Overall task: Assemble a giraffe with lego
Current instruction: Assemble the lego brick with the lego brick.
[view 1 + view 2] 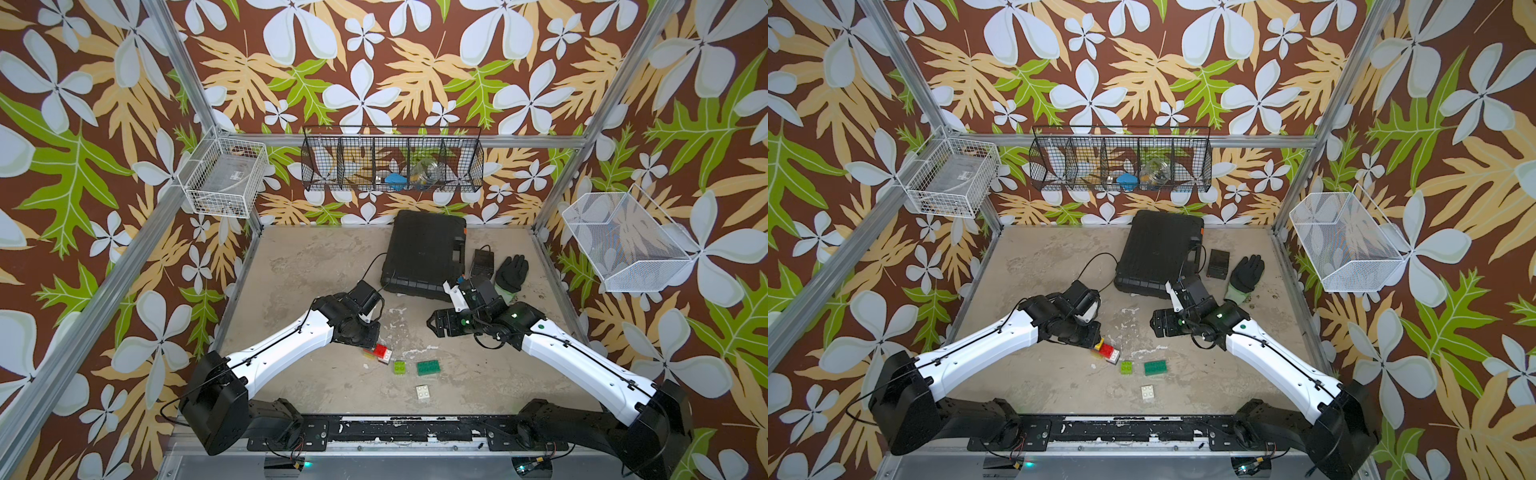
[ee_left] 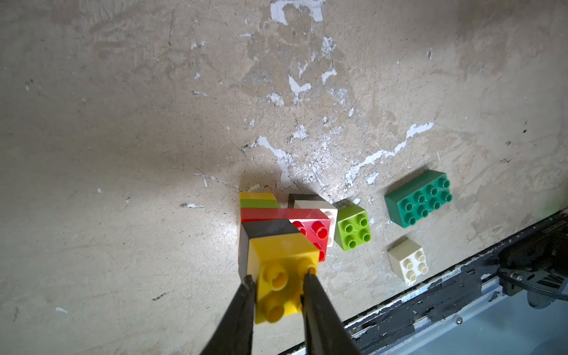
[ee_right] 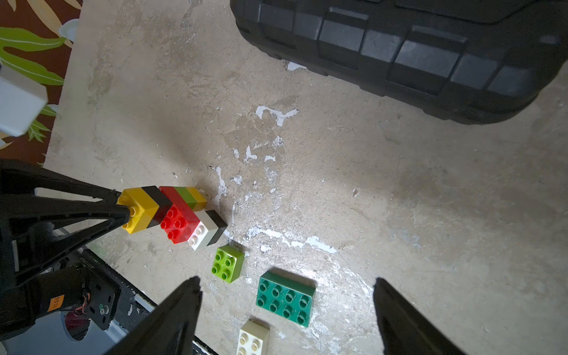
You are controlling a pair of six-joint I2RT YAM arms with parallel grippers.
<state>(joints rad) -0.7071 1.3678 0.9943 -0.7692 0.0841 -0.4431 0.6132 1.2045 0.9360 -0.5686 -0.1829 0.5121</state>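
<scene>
Neck stage. Clamping left jaws on top yellow brick (image 2: 282, 261) of half-built giraffe (image 3: 178, 224), standing near front-centre of bench (image 1: 311, 270). Holding right jaws wide apart, empty, near loose lime brick (image 3: 228, 263), dark green brick (image 3: 285, 298), white brick (image 3: 253, 338). Next, probably: release without tipping, fetch lime.

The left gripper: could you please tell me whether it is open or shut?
Shut: the left gripper pinches the top yellow brick of the half-built giraffe between its fingers.
</scene>
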